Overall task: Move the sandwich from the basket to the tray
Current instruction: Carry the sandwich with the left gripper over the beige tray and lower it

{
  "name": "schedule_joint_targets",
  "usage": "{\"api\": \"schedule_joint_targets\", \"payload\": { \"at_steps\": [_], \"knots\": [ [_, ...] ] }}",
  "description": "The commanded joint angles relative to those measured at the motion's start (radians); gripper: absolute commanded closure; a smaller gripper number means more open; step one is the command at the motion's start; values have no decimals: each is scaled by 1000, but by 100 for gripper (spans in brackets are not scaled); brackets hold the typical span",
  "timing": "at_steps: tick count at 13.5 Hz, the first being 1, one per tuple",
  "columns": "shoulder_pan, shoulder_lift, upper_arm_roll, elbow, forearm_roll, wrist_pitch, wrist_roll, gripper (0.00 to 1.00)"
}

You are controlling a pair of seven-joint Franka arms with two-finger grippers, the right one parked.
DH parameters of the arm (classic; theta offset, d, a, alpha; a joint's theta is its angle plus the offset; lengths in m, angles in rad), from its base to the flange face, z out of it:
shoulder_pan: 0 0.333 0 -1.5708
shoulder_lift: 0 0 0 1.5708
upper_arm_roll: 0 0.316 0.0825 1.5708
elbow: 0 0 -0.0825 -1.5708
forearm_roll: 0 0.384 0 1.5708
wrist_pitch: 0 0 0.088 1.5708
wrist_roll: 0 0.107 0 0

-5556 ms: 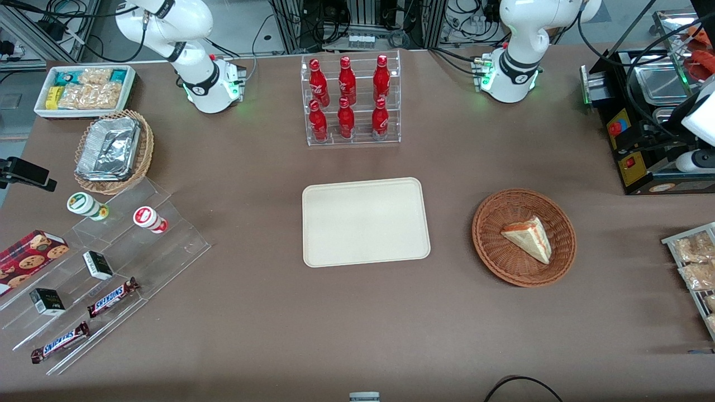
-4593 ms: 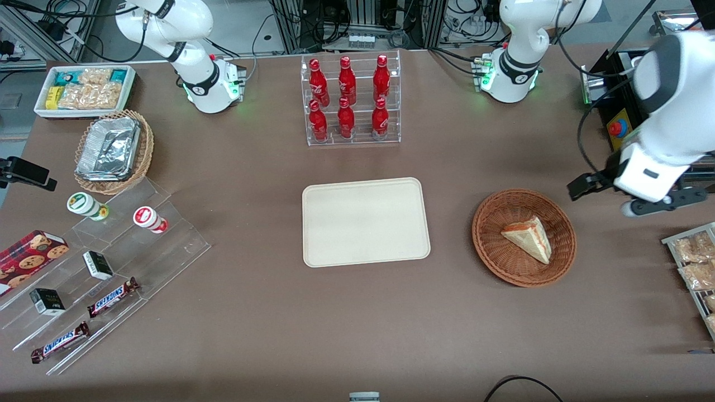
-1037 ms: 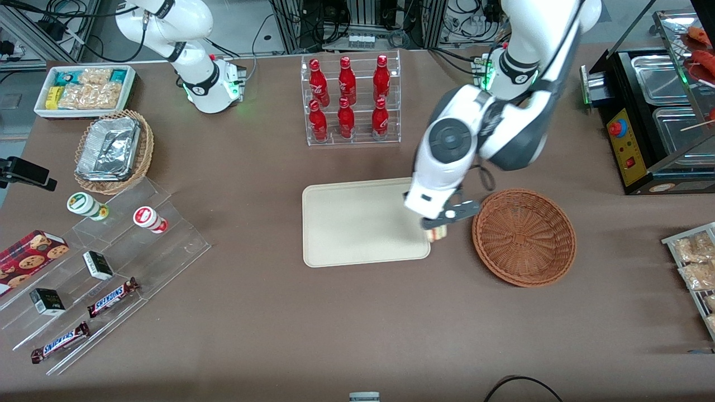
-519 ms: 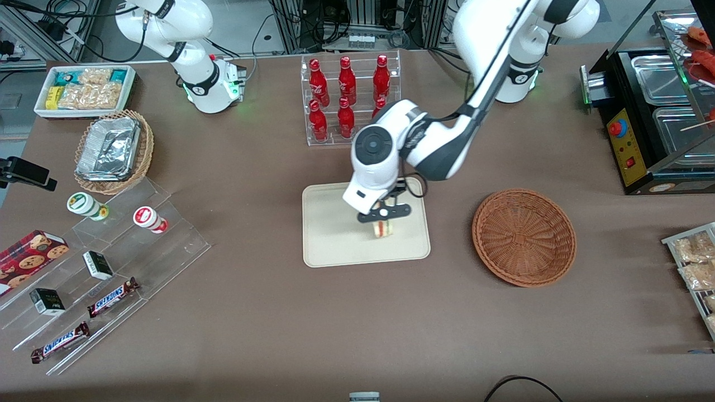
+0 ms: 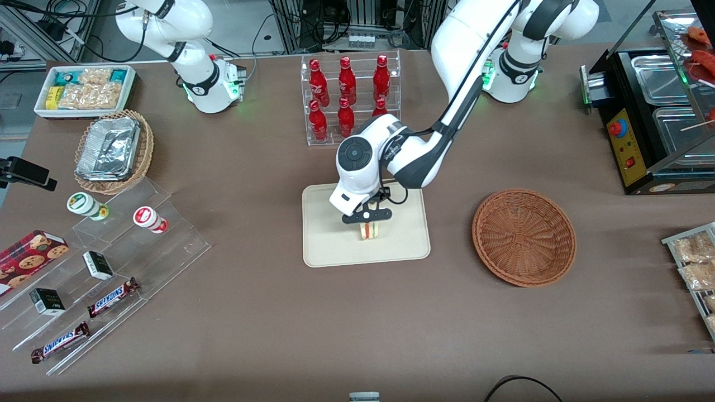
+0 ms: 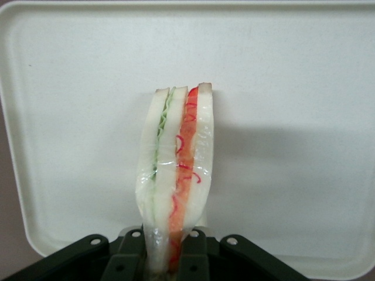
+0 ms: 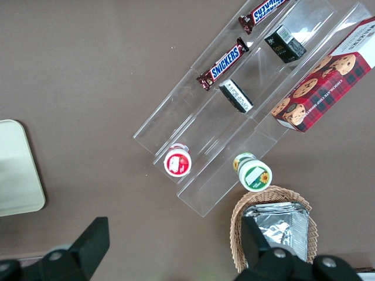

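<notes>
My left gripper [image 5: 367, 219] hangs over the middle of the cream-beige tray [image 5: 327, 251], shut on the sandwich [image 5: 368, 230]. The sandwich hangs edge-down from the fingers, just above the tray. In the left wrist view the sandwich [image 6: 176, 170] shows pale bread with green and orange-red filling, pinched between the black fingers [image 6: 196, 257], with the tray [image 6: 293, 88] beneath it. The reddish-brown wicker basket [image 5: 524, 237] stands empty beside the tray, toward the working arm's end of the table.
A clear rack of red bottles [image 5: 349, 100] stands farther from the front camera than the tray. A clear stepped shelf with snacks [image 5: 106, 268], a tan basket of foil containers [image 5: 113, 151] and a white snack bin [image 5: 84, 89] lie toward the parked arm's end. A black appliance [image 5: 653, 128] stands at the working arm's end.
The sandwich left the basket in my gripper. Over the last second the gripper carried it from the tray's basket-side edge to above the tray's middle and lower.
</notes>
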Motion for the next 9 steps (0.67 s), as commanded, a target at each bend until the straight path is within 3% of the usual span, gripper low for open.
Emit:
{"api": "schedule_joint_targets", "payload": {
  "at_steps": [1,2,3,4,5,9],
  "knots": [
    [-25,38,18,36,18,24,-21,100],
    [-28,39,18,36,18,25,-22,100],
    [-28,45,19,36,18,27,-25,75],
    [-30,50,19,36,21,27,-24,7],
    [-30,49,19,36,30,25,-25,0],
    [-19,-57,21,36,23,-37,-78,0]
  ]
}}
